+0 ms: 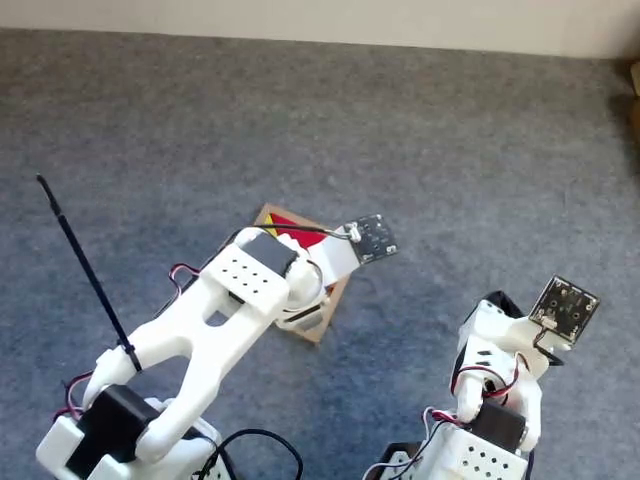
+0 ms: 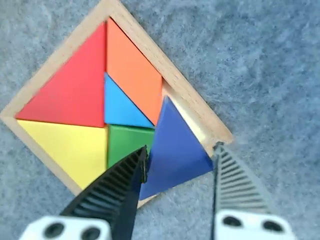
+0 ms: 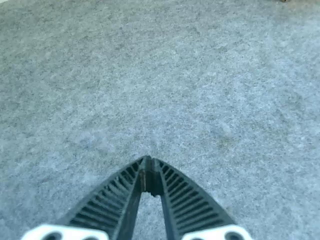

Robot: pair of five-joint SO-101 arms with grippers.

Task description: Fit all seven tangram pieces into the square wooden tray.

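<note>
The wooden tray (image 2: 167, 74) lies on a grey carpet (image 3: 200, 75), and everything here is placed from it. Six of the tangram pieces show inside or at it. The red triangle (image 2: 70, 90) and the yellow triangle (image 2: 65, 147) lie flat, side by side along one half of the tray. The orange piece (image 2: 132, 67) lies against the rim next to the red one. The small light-blue triangle (image 2: 122, 102) and the green square (image 2: 127, 142) sit in the tray's middle, touching each other. The dark blue triangle (image 2: 172, 135) is not seated: it stands tilted over one corner of the tray, one point hanging out past the rim, with a strip of bare tray floor showing beside it. The left claw (image 2: 181, 151) hangs right over that corner and is opening around this dark blue triangle, its black finger (image 2: 117, 187) against one edge and its pale finger (image 2: 235, 185) at the opposite point (the contact on the pale side is slim). From above, the left arm (image 1: 250, 275) covers most of the tray, leaving a red corner and part of the rim visible. The right arm (image 1: 500, 350) stands well apart from the tray, off to the side; its right claw (image 3: 149, 177) has its fingers pressed together on nothing, over bare carpet. A thin black rod (image 1: 85, 265) slants up on the tray's other side.
</note>
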